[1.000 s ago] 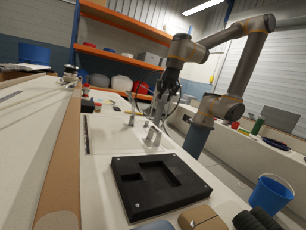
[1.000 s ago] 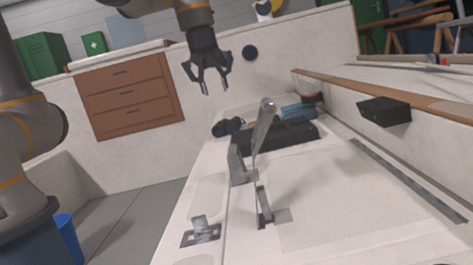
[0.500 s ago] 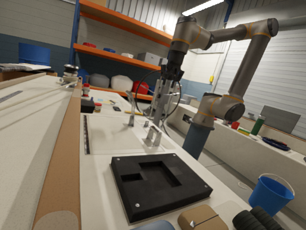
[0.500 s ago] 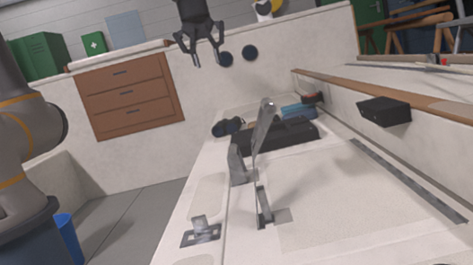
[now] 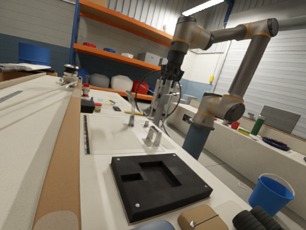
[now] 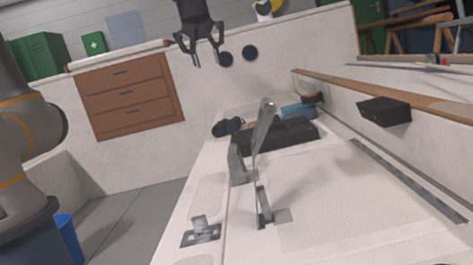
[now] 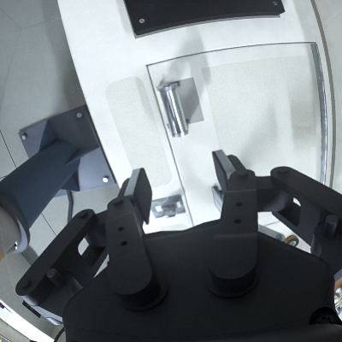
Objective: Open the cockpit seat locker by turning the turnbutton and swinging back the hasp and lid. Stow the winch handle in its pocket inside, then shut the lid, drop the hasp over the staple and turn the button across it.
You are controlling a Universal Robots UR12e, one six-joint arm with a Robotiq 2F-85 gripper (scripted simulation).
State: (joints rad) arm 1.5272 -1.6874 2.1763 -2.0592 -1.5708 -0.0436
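Note:
The locker lid (image 6: pixel 335 197) lies flat and closed in the white seat, hinged along the coaming by a long metal strip (image 6: pixel 405 179). Its hasp (image 6: pixel 261 152) stands swung up from the lid's front edge, off the staple and turnbutton plate (image 6: pixel 201 232) on the seat rim. A metal handle (image 7: pixel 175 110) sits further along the lid's front edge. My gripper (image 6: pixel 205 59) hangs high above the seat rim, open and empty; through the wrist camera the staple plate (image 7: pixel 167 207) shows far below between my fingers (image 7: pixel 184 188).
Behind the locker a white bulkhead carries wooden drawers (image 6: pixel 128 96). A black foam tray (image 5: pixel 157 181) lies beyond the lid. A black box (image 6: pixel 383 111) sits on the coaming. The arm's blue base (image 5: pixel 196 140) stands in the cockpit well beside a blue bucket (image 5: pixel 272 193).

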